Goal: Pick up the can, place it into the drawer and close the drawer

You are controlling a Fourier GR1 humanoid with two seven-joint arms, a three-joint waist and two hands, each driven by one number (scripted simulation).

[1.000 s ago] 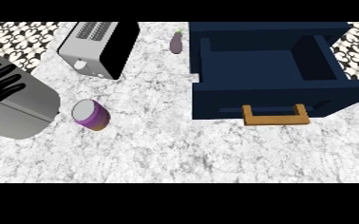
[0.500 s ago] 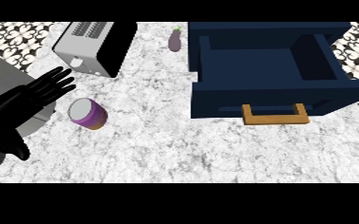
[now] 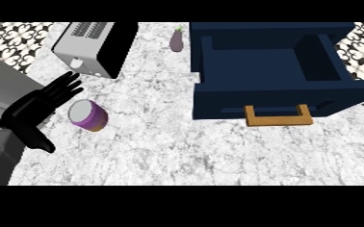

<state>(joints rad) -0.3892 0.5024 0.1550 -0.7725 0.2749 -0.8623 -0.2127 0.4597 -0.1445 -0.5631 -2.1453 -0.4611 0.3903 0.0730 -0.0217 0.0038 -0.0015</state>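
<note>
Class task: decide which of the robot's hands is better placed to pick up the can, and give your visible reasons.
Left. The left hand is open right beside the purple can on the counter; the right hand is not in view.

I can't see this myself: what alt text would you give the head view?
A black robot hand, fingers straight, is beside a purple can on a marble counter, at the view's left. To the right a dark blue drawer with a tan handle stands open; a toaster and a small eggplant sit behind.
</note>
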